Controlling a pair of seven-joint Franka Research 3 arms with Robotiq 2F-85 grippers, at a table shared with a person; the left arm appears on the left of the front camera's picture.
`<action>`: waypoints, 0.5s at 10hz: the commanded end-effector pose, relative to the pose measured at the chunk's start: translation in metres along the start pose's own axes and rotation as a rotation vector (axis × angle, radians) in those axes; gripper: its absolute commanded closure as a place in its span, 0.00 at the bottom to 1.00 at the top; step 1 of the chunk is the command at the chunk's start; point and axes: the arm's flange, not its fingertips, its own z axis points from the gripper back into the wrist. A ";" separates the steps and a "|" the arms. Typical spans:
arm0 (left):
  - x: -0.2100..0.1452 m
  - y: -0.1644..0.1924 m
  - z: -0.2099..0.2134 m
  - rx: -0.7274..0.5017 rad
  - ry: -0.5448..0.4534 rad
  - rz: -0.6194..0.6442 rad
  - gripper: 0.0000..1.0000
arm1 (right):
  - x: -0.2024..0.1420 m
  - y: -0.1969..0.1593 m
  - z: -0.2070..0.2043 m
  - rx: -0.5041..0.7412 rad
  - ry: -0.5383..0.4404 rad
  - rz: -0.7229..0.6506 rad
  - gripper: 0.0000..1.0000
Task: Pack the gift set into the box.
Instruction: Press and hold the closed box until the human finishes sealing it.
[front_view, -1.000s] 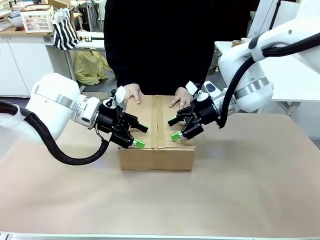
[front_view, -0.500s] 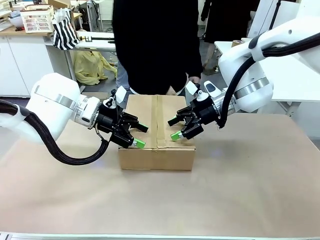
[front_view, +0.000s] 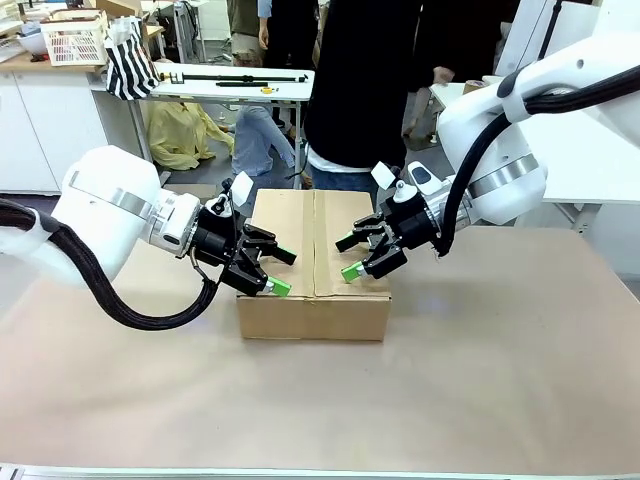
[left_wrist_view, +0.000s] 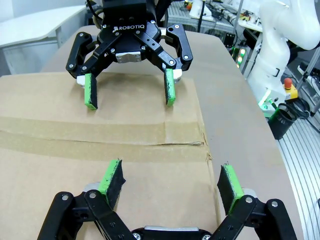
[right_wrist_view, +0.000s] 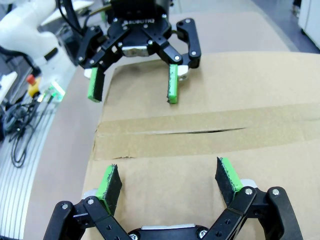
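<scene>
The box (front_view: 312, 315) stands in the middle of the table with its top flaps down and a brown tape strip (left_wrist_view: 75, 132) along the seam. The gift set is out of view. My left gripper (front_view: 279, 272) hovers open over the left half of the box top. Facing it over the right half is my right gripper (front_view: 347, 258), open too. In the left wrist view my left gripper (left_wrist_view: 170, 180) is low over the cardboard, with the right gripper (left_wrist_view: 130, 95) opposite. The right wrist view has my right gripper (right_wrist_view: 167, 182) near and the left gripper (right_wrist_view: 132, 87) across the seam (right_wrist_view: 200, 134).
A person (front_view: 360, 90) in dark clothes stands just behind the box, hands off it. The brown table surface (front_view: 480, 390) stretches around the box. Far back left are a white basket (front_view: 75, 40), a striped bag (front_view: 130, 60) and a yellow cloth (front_view: 180, 135).
The person's hands, which lay flat on the far edge of the box top, have lifted off, and the person has shifted right. Both arms stay in place.
</scene>
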 end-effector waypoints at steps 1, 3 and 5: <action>-0.002 -0.001 -0.001 -0.004 -0.001 0.003 0.00 | -0.003 0.000 0.000 0.002 0.004 -0.005 0.00; -0.002 -0.001 -0.001 -0.004 -0.001 0.003 0.00 | -0.003 0.000 0.000 0.002 0.004 -0.005 0.00; -0.002 -0.001 -0.001 -0.004 -0.001 0.003 0.00 | -0.003 0.000 0.000 0.002 0.004 -0.005 0.00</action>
